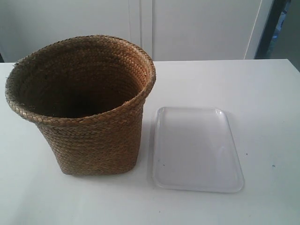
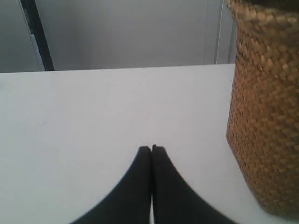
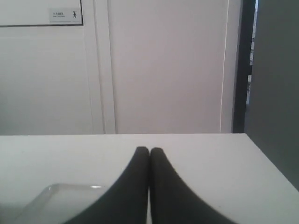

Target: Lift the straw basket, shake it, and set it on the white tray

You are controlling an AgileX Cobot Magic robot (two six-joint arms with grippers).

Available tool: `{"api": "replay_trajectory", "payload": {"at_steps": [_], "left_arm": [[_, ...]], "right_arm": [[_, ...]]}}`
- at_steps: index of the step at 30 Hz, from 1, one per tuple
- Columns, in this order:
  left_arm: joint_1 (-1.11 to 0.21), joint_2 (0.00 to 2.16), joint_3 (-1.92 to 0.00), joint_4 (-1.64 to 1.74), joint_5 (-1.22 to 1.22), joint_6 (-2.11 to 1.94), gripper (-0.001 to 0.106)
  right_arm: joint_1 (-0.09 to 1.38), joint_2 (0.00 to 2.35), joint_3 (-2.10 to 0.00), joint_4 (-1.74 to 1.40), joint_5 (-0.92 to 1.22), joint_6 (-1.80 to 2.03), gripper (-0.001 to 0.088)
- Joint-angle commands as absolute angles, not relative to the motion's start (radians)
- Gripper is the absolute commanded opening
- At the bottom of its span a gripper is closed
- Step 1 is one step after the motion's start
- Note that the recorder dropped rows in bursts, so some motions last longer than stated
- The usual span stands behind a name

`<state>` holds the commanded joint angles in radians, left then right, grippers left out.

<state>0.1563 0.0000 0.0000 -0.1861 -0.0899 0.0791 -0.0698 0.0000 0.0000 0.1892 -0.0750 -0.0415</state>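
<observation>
Writing: small sign [image 3: 65,15] on wall, print too small to read.
Basket [image 1: 89,112]: upright on table [image 1: 262,93], just beside tray [image 1: 197,150], narrow gap between, not on it.
Tray: flat on table, long side toward basket.
Left gripper [image 2: 152,148]: fingers pressed together, holding nothing; near basket wall, apart from it.
Right gripper [image 3: 149,149]: fingers pressed together, holding nothing; tray corner close by.
Edges: far table edge near wall panels.
Room: bare tabletop past tray and in front of left gripper.
</observation>
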Motion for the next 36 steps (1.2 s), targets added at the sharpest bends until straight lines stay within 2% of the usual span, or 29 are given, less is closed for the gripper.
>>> {"api": "replay_trajectory", "payload": {"at_steps": [4,17,27,32,36], "left_arm": [[0.156,0.000,0.000,-0.186,-0.117,0.079,0.000],[0.156,0.000,0.000,-0.186,-0.494,-0.046,0.000],[0.156,0.000,-0.016,-0.155,-0.486,-0.100,0.000],[0.156,0.002,-0.103,-0.141,-0.395,-0.099,0.000],[0.156,0.041,-0.240,-0.135,-0.403,-0.053,0.000]], "right_arm": [[-0.070,0.000,0.000,0.189,-0.082,-0.036,0.0000],[-0.070,0.000,0.000,0.189,-0.619,0.010,0.0000],[-0.070,0.000,0.000,0.187,-0.538,0.117,0.0000],[-0.070,0.000,-0.013,0.187,-0.587,0.137,0.0000],[-0.070,0.000,-0.135,0.187,-0.635,0.146,0.0000]]}}
